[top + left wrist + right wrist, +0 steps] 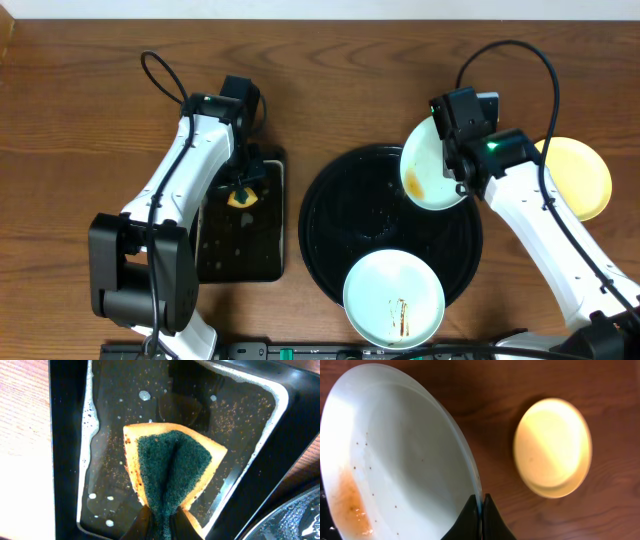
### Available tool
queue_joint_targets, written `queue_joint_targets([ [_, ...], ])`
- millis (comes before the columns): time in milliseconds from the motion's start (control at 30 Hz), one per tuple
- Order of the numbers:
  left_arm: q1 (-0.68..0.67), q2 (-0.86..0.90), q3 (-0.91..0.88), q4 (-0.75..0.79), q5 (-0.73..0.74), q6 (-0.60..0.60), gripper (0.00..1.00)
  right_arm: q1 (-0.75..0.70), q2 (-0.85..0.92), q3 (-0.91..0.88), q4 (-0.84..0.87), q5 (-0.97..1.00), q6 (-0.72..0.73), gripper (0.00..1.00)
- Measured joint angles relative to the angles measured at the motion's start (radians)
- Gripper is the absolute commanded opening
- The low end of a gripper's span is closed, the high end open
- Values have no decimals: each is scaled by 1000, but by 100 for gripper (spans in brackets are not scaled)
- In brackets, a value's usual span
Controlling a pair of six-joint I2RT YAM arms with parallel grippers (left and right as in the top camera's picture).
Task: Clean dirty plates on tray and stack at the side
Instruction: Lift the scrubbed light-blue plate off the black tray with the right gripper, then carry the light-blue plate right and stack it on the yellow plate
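One smeared blue plate is tilted up over the far edge of the tray, pinched by its rim in the right tool (a thin hold); scrubbing pressure could twist it loose. The left tool clamps a sponge over the wet rectangular tray.

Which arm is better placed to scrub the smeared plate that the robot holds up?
Left. The left gripper is shut on the sponge, while the right gripper is busy holding that plate by its rim.
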Motion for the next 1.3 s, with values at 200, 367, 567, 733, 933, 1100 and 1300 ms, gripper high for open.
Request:
queue_joint_targets([
  [200, 0, 0, -26, 47, 6, 3, 8, 48, -1, 90, -79, 97, -83, 1],
  [367, 0, 0, -82, 100, 72, 26, 7, 104, -2, 160, -126, 174, -120, 2],
  [567, 0, 0, -114, 131, 156, 60, 8, 174, -2, 208, -130, 285, -177, 1],
  [733, 0, 0, -115, 140, 189, 76, 7, 248, -3, 211, -118, 382, -215, 1],
  [933, 0, 0, -115, 152, 195, 82, 8, 304, -3, 211, -117, 511, -227, 1],
  [1100, 0, 0, -115, 157, 200, 82, 7, 328, -3, 211, -117, 587, -234, 1],
  [1300, 0, 0, -115, 157, 206, 82, 8, 333, -3, 211, -117, 626, -243, 1],
])
